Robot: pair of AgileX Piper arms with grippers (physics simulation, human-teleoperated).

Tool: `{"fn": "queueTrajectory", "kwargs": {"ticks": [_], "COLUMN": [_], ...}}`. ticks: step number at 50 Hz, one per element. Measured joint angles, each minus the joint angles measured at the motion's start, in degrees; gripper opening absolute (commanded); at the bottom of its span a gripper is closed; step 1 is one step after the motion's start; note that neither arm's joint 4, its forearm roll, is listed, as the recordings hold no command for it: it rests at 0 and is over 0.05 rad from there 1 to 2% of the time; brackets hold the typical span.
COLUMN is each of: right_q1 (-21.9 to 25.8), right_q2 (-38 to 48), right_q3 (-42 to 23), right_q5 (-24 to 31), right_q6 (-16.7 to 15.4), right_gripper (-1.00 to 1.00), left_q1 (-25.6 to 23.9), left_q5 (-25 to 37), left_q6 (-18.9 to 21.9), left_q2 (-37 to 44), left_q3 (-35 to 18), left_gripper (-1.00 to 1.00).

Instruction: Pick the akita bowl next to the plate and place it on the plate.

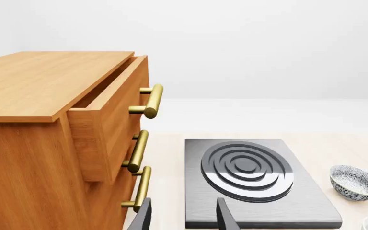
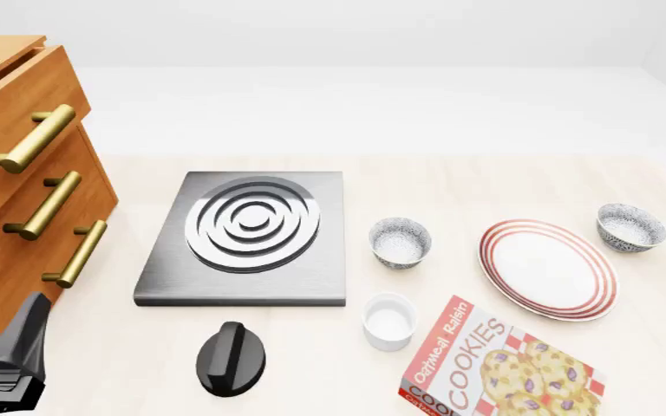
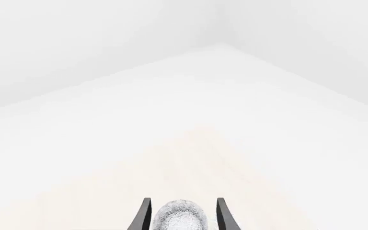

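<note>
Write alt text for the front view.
A red-ringed white plate lies on a pale table between two speckled bowls: one beside a stove burner, one near the right edge. Nearer sit a ramekin, cookie box, black knob; a wooden drawer cabinet stands left.

A speckled bowl [image 3: 181,215] sat between the two dark fingers [image 3: 143,216] of the right gripper [image 3: 181,218], the jaws standing apart at either side. Pale counter [image 3: 190,158] stretched toward 12 o'clock, meeting white walls.
</note>
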Motion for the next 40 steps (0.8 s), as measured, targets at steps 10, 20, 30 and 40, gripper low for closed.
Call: {"fn": "queueTrajectory", "kwargs": {"ticks": [10, 20, 30, 40], "right_q1": [-0.38, -0.8, -1.16, -1.42], "right_q2": [2.14, 4.1, 5.66, 7.18], "right_q3": [-0.46, -1.18, -2.04, -2.96], "right_q5": [-0.49, -0.66, -0.57, -0.45], "right_q6": [0.38, 0.81, 1.14, 1.4], "right_gripper": [1.0, 1.0, 1.0, 1.0], "left_q1": [0.0, 0.0, 0.0, 0.0], "left_q5": [0.0, 0.0, 0.0, 0.0], "left_q6": [0.0, 0.0, 0.0, 0.0], "left_q2": [0.0, 0.0, 0.0, 0.0], "left_q3": [0.0, 0.0, 0.0, 0.0], "left_gripper": [1.0, 1.0, 1.0, 1.0]}}
